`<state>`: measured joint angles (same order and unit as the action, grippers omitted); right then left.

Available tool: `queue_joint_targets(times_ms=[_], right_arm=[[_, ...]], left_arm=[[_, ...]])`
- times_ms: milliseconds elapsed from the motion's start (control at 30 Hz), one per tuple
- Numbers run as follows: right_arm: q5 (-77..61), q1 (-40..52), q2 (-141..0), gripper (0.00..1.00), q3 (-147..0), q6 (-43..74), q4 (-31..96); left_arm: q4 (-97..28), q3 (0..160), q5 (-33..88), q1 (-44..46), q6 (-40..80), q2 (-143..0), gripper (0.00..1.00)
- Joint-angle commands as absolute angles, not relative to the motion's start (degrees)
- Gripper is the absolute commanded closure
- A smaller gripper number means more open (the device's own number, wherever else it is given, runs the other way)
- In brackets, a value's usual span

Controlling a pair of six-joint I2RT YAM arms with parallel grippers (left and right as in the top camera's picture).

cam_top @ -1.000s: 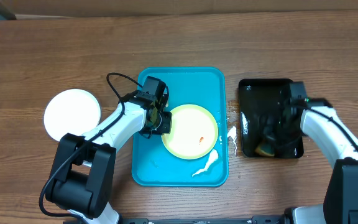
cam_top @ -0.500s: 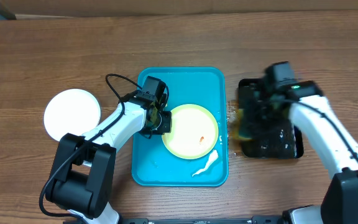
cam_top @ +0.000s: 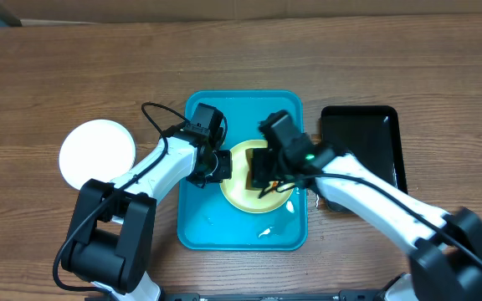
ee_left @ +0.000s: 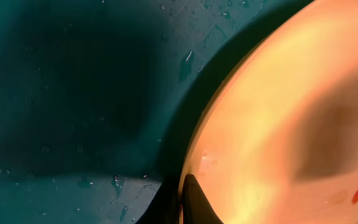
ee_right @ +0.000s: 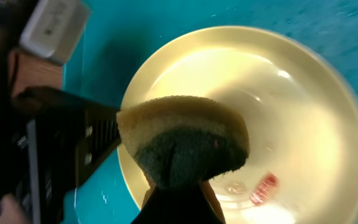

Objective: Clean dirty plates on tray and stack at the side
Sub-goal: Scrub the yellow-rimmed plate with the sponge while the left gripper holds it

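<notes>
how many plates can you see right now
2. One pale plate lies in the tray, its rim held by the left gripper; one white plate sits on the table to the left. Another may be hidden under it.

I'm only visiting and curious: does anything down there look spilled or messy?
Yes. The plate in the blue tray carries a red smear, and a white blob, perhaps foam, lies on the tray floor just off the plate. Droplets dot the tray too.
</notes>
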<state>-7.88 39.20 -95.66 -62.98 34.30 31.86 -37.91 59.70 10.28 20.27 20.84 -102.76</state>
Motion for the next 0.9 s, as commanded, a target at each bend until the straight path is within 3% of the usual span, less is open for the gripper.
queue_joint_targets(times_ms=[0,367,867], right_arm=[[-4.93,41.34,-101.08,0.96,-62.13,39.27,28.95],[3.40,40.38,-108.31,0.96,-62.13,50.96,37.19],[9.96,35.48,-108.29,0.96,-63.31,53.28,49.34]], left_arm=[[-38.52,59.07,10.13,20.29,21.91,-103.50,0.96],[-39.42,59.07,8.36,20.27,21.89,-103.50,0.96],[-40.84,59.07,3.81,20.10,21.91,-103.50,0.96]])
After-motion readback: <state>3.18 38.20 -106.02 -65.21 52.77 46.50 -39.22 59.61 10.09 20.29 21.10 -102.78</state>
